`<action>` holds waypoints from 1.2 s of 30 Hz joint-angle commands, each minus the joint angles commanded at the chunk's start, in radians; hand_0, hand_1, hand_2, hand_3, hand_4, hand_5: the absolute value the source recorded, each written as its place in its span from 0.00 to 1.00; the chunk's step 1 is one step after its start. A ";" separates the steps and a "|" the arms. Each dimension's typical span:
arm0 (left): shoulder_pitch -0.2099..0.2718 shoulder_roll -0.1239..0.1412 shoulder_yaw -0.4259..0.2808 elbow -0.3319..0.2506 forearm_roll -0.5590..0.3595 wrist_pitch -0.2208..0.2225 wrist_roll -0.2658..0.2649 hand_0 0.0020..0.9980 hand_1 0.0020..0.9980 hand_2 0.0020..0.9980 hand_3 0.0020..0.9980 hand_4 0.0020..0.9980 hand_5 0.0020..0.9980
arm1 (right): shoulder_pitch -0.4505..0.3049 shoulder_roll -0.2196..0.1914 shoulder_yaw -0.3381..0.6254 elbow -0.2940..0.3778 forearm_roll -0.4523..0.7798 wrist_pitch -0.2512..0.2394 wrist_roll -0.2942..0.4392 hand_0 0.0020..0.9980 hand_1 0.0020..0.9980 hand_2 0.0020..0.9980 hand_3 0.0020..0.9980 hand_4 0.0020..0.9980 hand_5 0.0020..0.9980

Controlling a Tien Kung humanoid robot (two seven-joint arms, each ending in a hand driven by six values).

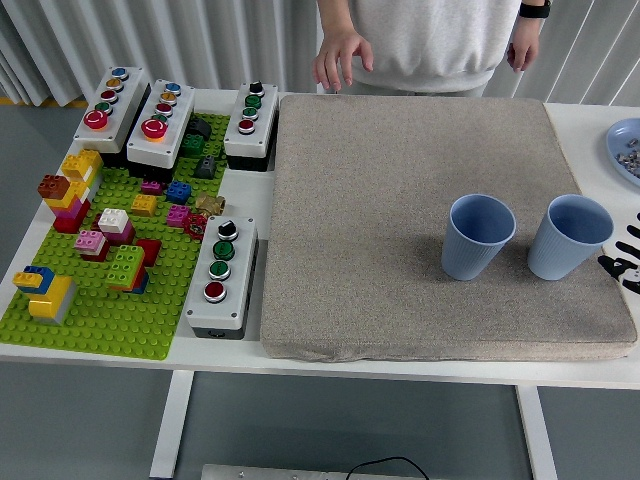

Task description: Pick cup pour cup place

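Two light blue cups stand upright on the grey mat (400, 200). The left cup (478, 237) sits right of the mat's middle, and the right cup (568, 237) is near the mat's right edge. My right hand (625, 261) pokes in at the picture's right edge, just right of the right cup and apart from it, with its black fingers spread and holding nothing. My left arm is out of sight. Whether the cups hold anything cannot be told.
A person stands at the far side, one hand (340, 55) hanging over the mat's far edge. A green baseplate (110, 325) with several bricks and several button boxes (220, 275) fill the left. A blue plate (625, 145) lies at the right edge.
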 joint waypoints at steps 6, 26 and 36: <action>0.002 0.000 0.017 0.000 -0.015 -0.001 -0.002 0.74 0.75 0.81 0.68 0.52 0.91 | -0.003 -0.003 -0.009 0.011 -0.013 -0.005 -0.008 0.88 0.87 1.00 1.00 0.83 0.15; 0.001 0.002 0.072 0.000 -0.068 -0.004 -0.012 0.74 0.74 0.81 0.68 0.52 0.91 | 0.002 -0.004 -0.033 0.024 -0.030 -0.001 -0.034 0.89 0.87 1.00 0.99 0.91 0.43; 0.000 0.001 0.076 0.000 -0.074 -0.004 -0.014 0.74 0.74 0.81 0.68 0.52 0.92 | 0.016 0.003 -0.046 0.019 -0.029 -0.003 -0.033 0.89 0.88 1.00 0.99 0.92 0.42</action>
